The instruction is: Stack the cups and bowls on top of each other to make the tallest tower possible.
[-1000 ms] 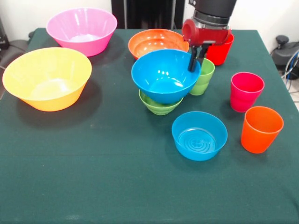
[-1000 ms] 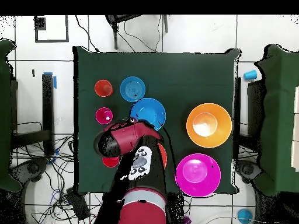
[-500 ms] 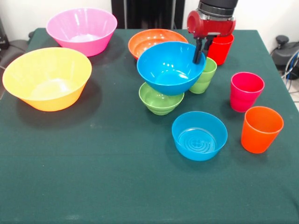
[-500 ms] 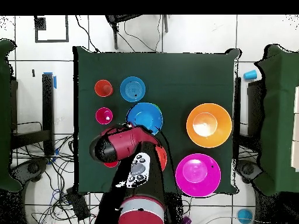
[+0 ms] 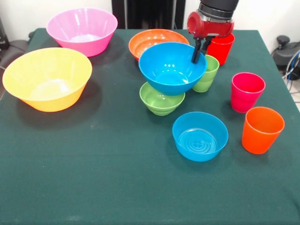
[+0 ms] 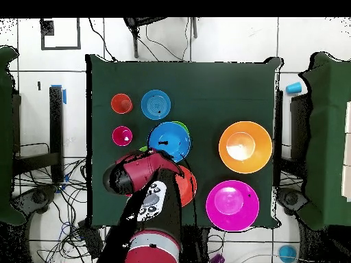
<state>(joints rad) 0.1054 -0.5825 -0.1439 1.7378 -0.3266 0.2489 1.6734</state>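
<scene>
While the pincer [image 5: 195,52] grips the wide blue bowl [image 5: 171,68] by its rim, lifted just above the small green bowl [image 5: 161,100], no tower stands yet; every other bowl and cup around that green bowl sits unstacked on the counter [image 5: 93,164].

I'm seeing the green table [image 5: 93,187] lying bare along my near edge. From overhead, cables [image 6: 48,198] are trailing over the tiled floor [image 6: 233,41] beside it. 2 small blue objects are sitting off the cloth, 1 at the upper right [image 6: 293,88] and 1 at the lower right [image 6: 288,253]; what they are, I'm unable to tell.
</scene>
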